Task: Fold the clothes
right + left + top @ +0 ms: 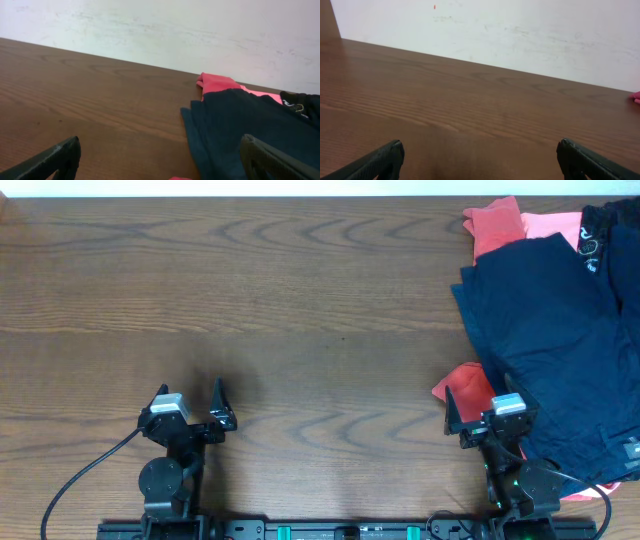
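A pile of clothes lies at the table's right side. A dark navy garment [550, 330] lies on top, and a coral-red garment [510, 225] shows at the far end and near the front [462, 385]. A black garment with white print [610, 230] lies at the far right. My right gripper [482, 408] is open and empty at the pile's near left edge; its view shows the navy garment [240, 125] and the red garment [217, 82]. My left gripper [190, 402] is open and empty over bare wood at the front left, far from the clothes.
The brown wooden table [280, 300] stretches from the left to the pile. A white wall [520, 30] stands beyond the far edge. A black cable [85, 475] runs from the left gripper's wrist. A cable also crosses the clothes near the right base [590, 485].
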